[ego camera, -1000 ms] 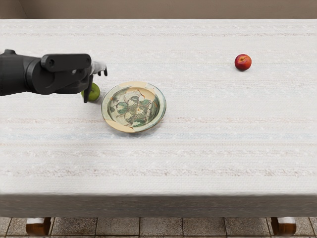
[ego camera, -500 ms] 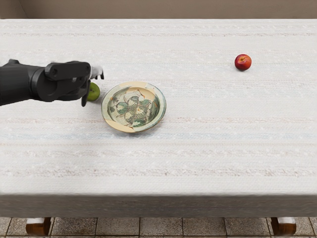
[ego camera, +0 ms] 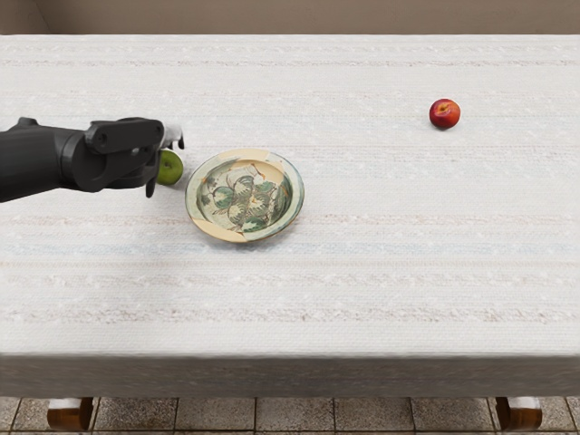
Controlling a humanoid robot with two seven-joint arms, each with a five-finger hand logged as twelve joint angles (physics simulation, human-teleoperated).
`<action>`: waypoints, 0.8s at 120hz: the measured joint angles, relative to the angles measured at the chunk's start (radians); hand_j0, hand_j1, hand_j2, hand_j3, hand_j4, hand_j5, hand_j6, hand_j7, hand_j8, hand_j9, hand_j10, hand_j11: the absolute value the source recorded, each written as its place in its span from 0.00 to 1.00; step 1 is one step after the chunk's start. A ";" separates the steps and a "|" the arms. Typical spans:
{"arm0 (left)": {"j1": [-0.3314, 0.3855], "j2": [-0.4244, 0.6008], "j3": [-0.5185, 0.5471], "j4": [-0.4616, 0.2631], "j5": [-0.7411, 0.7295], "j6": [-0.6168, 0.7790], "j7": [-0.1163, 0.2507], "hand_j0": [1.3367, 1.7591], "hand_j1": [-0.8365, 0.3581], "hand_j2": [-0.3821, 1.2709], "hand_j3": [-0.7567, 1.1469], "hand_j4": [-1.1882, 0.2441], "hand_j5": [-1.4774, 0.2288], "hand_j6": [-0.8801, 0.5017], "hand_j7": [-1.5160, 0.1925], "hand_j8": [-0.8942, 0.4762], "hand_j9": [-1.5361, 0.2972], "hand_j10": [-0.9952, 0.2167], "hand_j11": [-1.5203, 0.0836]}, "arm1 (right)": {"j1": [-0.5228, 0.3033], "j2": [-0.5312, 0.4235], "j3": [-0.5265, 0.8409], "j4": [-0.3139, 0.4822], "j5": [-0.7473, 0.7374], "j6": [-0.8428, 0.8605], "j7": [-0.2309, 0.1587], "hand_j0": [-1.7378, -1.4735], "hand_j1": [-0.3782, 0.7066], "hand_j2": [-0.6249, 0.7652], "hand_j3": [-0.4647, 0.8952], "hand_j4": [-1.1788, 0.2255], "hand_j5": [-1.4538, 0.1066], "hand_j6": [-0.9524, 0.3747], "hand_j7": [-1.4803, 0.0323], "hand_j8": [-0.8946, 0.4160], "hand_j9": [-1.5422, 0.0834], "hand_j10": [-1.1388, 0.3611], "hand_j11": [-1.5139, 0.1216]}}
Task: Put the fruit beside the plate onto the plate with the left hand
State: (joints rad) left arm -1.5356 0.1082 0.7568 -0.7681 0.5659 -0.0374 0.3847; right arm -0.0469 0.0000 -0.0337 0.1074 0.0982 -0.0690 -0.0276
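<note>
Head view, looking down at a slant on the table (ego camera: 408, 254). The top is pale, with faint stripes running left to right.

Left arm (ego camera: 36, 163): dark, enters from the left edge in the upper half of the frame and lies roughly level. The left hand (ego camera: 127, 154) is at its end, left of centre.

Green fruit (ego camera: 170, 168): small and round, resting on the table just beside the plate's left rim, on the upper-left side. It is not on the plate.

Hand and fruit: the hand sits against the fruit's left side and hides that edge. The fruit's right part is plain to see. Contact looks likely, but the dark hand merges with its own shadow here, so I cannot tell whether it is clenched on the fruit or merely next to it.

Plate (ego camera: 292, 192): round, with a cream and green rim and a leaf pattern inside. It lies flat, left of centre, and its whole face shows.

Red fruit (ego camera: 444, 113): upper right of the frame, on the table, well apart from the plate and the hand.

Bottom edge: the table's front edge, two wooden legs (ego camera: 71, 412) at the corners, and a tiled floor (ego camera: 290, 415) between them.
</note>
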 joint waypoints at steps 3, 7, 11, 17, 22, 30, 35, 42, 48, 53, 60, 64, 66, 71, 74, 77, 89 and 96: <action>0.002 -0.005 0.000 0.001 0.000 0.000 0.000 0.76 0.73 0.26 0.40 0.64 0.66 0.44 0.69 0.46 0.65 0.60 0.73 | 0.000 0.000 0.000 0.000 0.000 0.000 0.000 0.30 0.06 0.44 0.34 0.82 0.90 0.69 0.95 0.66 0.92 0.74 0.90; 0.004 -0.008 0.000 0.002 0.000 0.000 -0.001 0.76 0.72 0.27 0.40 0.64 0.66 0.44 0.68 0.45 0.64 0.59 0.72 | 0.000 0.000 0.000 0.000 0.000 0.000 0.000 0.30 0.06 0.44 0.34 0.82 0.90 0.69 0.95 0.66 0.92 0.74 0.90; 0.006 -0.008 -0.001 0.003 0.000 0.000 -0.001 0.76 0.71 0.27 0.40 0.63 0.65 0.43 0.67 0.44 0.64 0.59 0.72 | 0.000 0.000 0.000 0.000 0.000 0.000 0.000 0.30 0.06 0.44 0.34 0.82 0.90 0.69 0.95 0.66 0.92 0.74 0.90; 0.006 -0.013 -0.003 0.004 -0.004 0.000 -0.001 0.76 0.69 0.27 0.40 0.62 0.64 0.42 0.66 0.43 0.63 0.57 0.71 | 0.000 0.000 0.000 0.000 0.000 0.000 0.000 0.30 0.06 0.44 0.34 0.82 0.90 0.69 0.95 0.66 0.92 0.74 0.90; 0.008 -0.013 -0.004 0.005 -0.010 -0.001 -0.001 0.76 0.68 0.27 0.40 0.61 0.63 0.41 0.65 0.42 0.62 0.56 0.69 | 0.000 0.000 0.000 0.000 0.000 0.000 0.000 0.30 0.06 0.44 0.34 0.82 0.90 0.69 0.95 0.66 0.92 0.74 0.90; 0.007 -0.013 -0.005 0.006 -0.015 -0.003 -0.001 0.76 0.65 0.27 0.40 0.59 0.60 0.39 0.63 0.42 0.59 0.54 0.67 | 0.000 0.000 0.000 0.000 0.000 0.000 0.000 0.30 0.06 0.44 0.34 0.82 0.90 0.69 0.95 0.66 0.92 0.74 0.90; 0.008 -0.013 -0.005 0.007 -0.016 -0.003 -0.001 0.76 0.63 0.28 0.40 0.57 0.59 0.39 0.61 0.41 0.58 0.52 0.65 | 0.000 0.000 0.000 0.000 0.000 0.000 0.000 0.30 0.06 0.44 0.34 0.82 0.90 0.69 0.95 0.66 0.92 0.74 0.90; 0.012 -0.013 -0.006 0.009 -0.016 -0.003 -0.001 0.76 0.61 0.28 0.40 0.55 0.58 0.38 0.60 0.40 0.56 0.50 0.63 | 0.000 0.000 0.000 0.000 0.000 0.000 0.000 0.30 0.06 0.44 0.34 0.82 0.90 0.69 0.95 0.66 0.92 0.74 0.90; 0.014 -0.013 -0.006 0.013 -0.017 -0.002 -0.003 0.76 0.59 0.28 0.40 0.54 0.57 0.37 0.58 0.38 0.55 0.48 0.62 | 0.000 0.000 0.000 0.000 0.000 0.000 0.000 0.30 0.06 0.44 0.34 0.82 0.90 0.69 0.95 0.66 0.92 0.74 0.90; 0.014 -0.013 -0.006 0.015 -0.019 -0.002 -0.008 0.76 0.58 0.28 0.40 0.53 0.56 0.36 0.57 0.37 0.54 0.47 0.61 | 0.000 0.000 0.000 0.000 0.000 0.000 0.000 0.30 0.06 0.44 0.34 0.82 0.90 0.69 0.95 0.66 0.92 0.74 0.90; 0.016 -0.013 -0.005 0.019 -0.019 -0.001 -0.013 0.76 0.55 0.29 0.40 0.51 0.54 0.33 0.56 0.35 0.52 0.45 0.59 | 0.000 0.000 0.000 0.000 0.000 0.000 0.000 0.30 0.06 0.44 0.34 0.82 0.90 0.69 0.95 0.66 0.92 0.74 0.90; 0.021 -0.015 -0.005 0.022 -0.019 -0.001 -0.015 0.76 0.54 0.28 0.40 0.50 0.53 0.32 0.55 0.34 0.51 0.44 0.58 | 0.000 0.000 0.000 0.000 0.000 0.000 0.000 0.30 0.06 0.44 0.34 0.82 0.90 0.69 0.95 0.66 0.92 0.74 0.90; 0.021 -0.015 -0.005 0.023 -0.019 0.000 -0.015 0.76 0.54 0.29 0.40 0.50 0.52 0.33 0.54 0.34 0.51 0.44 0.57 | 0.000 0.000 0.000 0.000 0.000 0.000 0.000 0.30 0.06 0.44 0.34 0.82 0.90 0.69 0.95 0.66 0.92 0.74 0.90; 0.021 -0.015 -0.005 0.027 -0.020 0.000 -0.017 0.76 0.54 0.32 0.40 0.49 0.51 0.33 0.53 0.34 0.50 0.43 0.56 | 0.000 0.000 0.000 0.000 0.000 0.000 0.000 0.30 0.06 0.44 0.34 0.82 0.90 0.69 0.95 0.66 0.92 0.74 0.90; 0.022 -0.015 -0.005 0.028 -0.021 0.000 -0.018 0.76 0.53 0.33 0.40 0.49 0.50 0.33 0.52 0.34 0.49 0.42 0.56 | 0.000 0.000 0.000 0.000 0.000 0.000 0.000 0.30 0.06 0.44 0.34 0.82 0.90 0.69 0.95 0.66 0.92 0.74 0.90; 0.023 -0.015 -0.005 0.031 -0.022 0.001 -0.019 0.76 0.53 0.34 0.40 0.48 0.50 0.33 0.52 0.34 0.49 0.42 0.55 | 0.000 0.000 0.000 0.000 0.000 0.000 0.000 0.30 0.06 0.44 0.34 0.82 0.90 0.69 0.95 0.66 0.92 0.74 0.90; 0.034 -0.022 -0.005 0.044 -0.018 0.002 -0.023 0.76 0.52 0.35 0.40 0.46 0.48 0.32 0.50 0.33 0.47 0.39 0.52 | 0.000 0.000 0.000 0.000 0.000 0.000 0.000 0.30 0.06 0.44 0.34 0.82 0.90 0.69 0.95 0.66 0.92 0.74 0.90; 0.038 -0.022 -0.005 0.051 -0.018 0.003 -0.027 0.76 0.52 0.37 0.40 0.45 0.47 0.32 0.49 0.33 0.46 0.38 0.51 | 0.000 0.000 0.000 0.000 0.000 0.000 0.000 0.30 0.06 0.44 0.34 0.82 0.90 0.69 0.95 0.66 0.92 0.74 0.90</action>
State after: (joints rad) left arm -1.4978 0.0859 0.7517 -0.7175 0.5476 -0.0347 0.3581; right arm -0.0467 0.0000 -0.0337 0.1074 0.0982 -0.0690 -0.0276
